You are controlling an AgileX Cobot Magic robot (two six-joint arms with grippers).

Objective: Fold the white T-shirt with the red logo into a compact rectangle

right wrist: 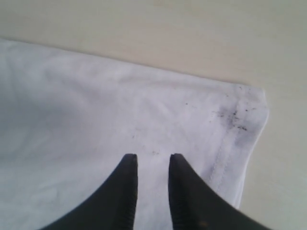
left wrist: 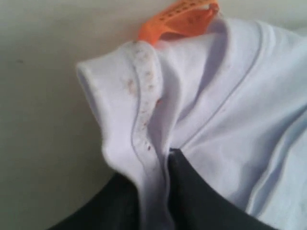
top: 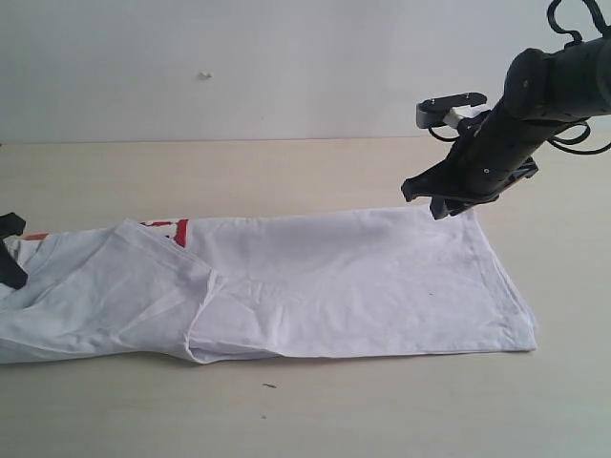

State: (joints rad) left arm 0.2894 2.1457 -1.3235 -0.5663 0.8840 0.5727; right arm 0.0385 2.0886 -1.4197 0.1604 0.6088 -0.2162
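The white T-shirt (top: 315, 281) lies folded lengthwise as a long band across the table, and a bit of the red logo (top: 178, 229) peeks out at its far edge. My left gripper (left wrist: 165, 160) is shut on a bunched fold of the ribbed collar (left wrist: 144, 81), beside the orange neck tag (left wrist: 180, 19). In the exterior view the left gripper (top: 11, 256) shows only at the left border. My right gripper (right wrist: 152, 158) hovers over the shirt's hem corner (right wrist: 240, 115), jaws a narrow gap apart with nothing between them. From outside, the right gripper (top: 449, 198) stands at the shirt's far right corner.
The pale wooden table (top: 305, 410) runs bare in front of and behind the shirt. A plain wall (top: 239, 67) rises behind the table. The right arm (top: 535, 105) reaches in from the upper right.
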